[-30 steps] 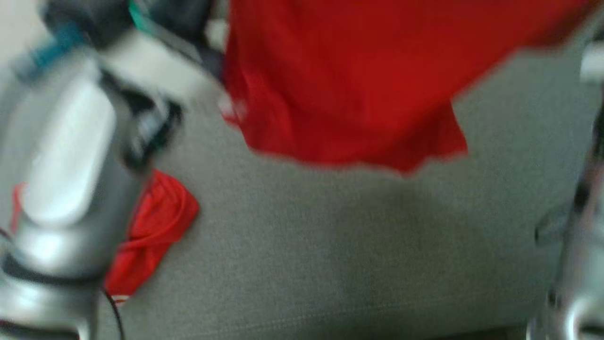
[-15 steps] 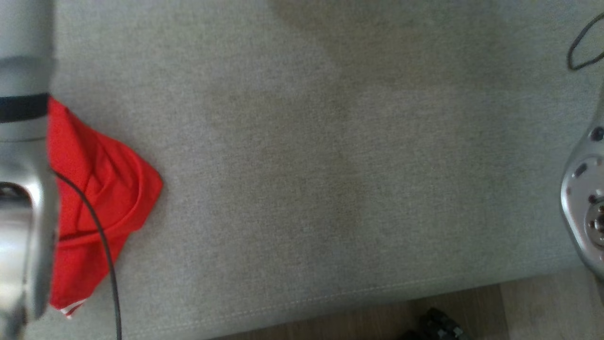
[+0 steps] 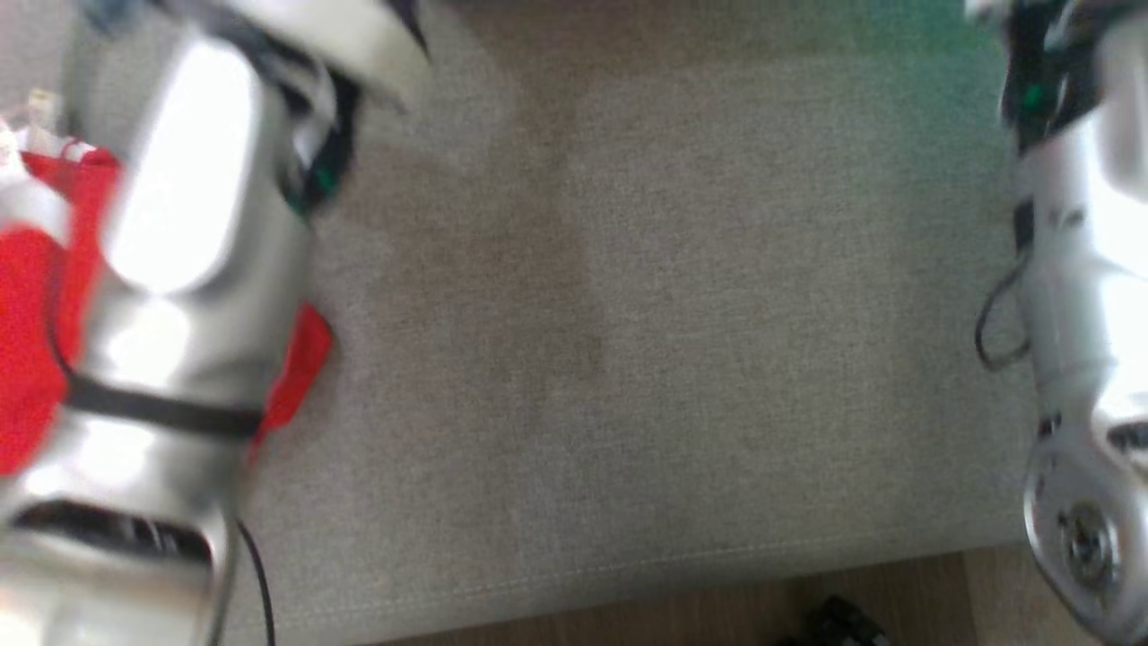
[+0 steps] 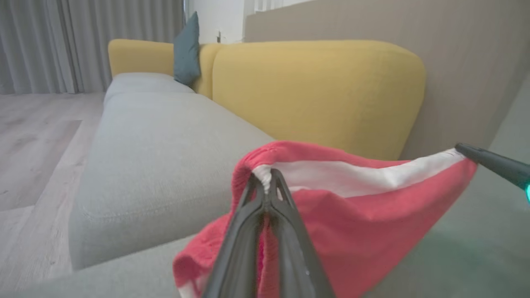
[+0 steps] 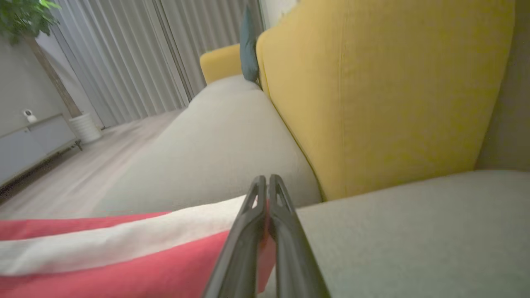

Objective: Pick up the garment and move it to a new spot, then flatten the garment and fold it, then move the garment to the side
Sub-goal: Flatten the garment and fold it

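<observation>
Treat red knit garment with white band [image 4: 352, 215], pinched along that band by clamped-shut left gripper [image 4: 268, 176] and clamped-shut right gripper [image 5: 265, 182] and stretched over grey fabric sofa seat [image 5: 393, 231], as light, limp and sag-prone; grip at edge corners.

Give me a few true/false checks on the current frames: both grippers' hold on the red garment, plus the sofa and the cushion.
1. The left gripper is shut on the red fabric garment with a white band. True.
2. The right gripper is open and empty. False: its fingers are closed on the garment's white-banded edge.
3. The sofa's padded backrest is yellow. True.
4. The teal cushion lies on top of the garment. False: it stands apart from it on the grey fabric seat, leaning against the backrest.
</observation>
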Motion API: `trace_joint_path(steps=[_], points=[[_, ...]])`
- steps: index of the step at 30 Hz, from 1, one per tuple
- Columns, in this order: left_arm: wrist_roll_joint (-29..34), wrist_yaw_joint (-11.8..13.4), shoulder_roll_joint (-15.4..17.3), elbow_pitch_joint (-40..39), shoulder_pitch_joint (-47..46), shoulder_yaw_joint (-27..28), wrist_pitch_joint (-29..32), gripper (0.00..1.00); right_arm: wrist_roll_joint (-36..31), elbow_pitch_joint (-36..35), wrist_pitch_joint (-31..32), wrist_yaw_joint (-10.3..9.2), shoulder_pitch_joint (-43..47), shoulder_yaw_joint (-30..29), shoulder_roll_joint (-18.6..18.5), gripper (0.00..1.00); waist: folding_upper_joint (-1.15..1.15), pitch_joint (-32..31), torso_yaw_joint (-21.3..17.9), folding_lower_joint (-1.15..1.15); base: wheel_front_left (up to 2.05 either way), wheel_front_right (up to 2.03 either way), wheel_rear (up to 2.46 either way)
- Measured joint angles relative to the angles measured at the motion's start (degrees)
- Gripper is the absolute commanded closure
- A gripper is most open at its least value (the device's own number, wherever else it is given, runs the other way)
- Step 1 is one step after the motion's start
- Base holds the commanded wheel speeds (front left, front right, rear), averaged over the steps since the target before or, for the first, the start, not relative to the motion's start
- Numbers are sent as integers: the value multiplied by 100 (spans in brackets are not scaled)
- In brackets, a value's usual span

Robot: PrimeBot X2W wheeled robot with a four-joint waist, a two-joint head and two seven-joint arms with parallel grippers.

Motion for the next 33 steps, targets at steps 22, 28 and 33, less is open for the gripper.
trace_joint_path(steps=[22, 28, 33], points=[[-11, -37, 338, -802, 2917, -1827, 0, 100, 1285, -1749, 2552, 0, 3272, 1410, -1772, 100, 0, -1356, 141, 0, 0, 0, 0], [-12, -37, 366, -943, 3314, -2216, 1, 100, 1337, -2279, 3151, 0, 3947, 1220, -1925, 100, 1, -1643, 152, 0, 0, 0, 0], [-12, -37, 365, -1049, 3592, -2334, 1, 100, 1425, -2875, 3746, 0, 4509, 1032, -2014, 100, 0, -1888, 144, 0, 0, 0, 0]])
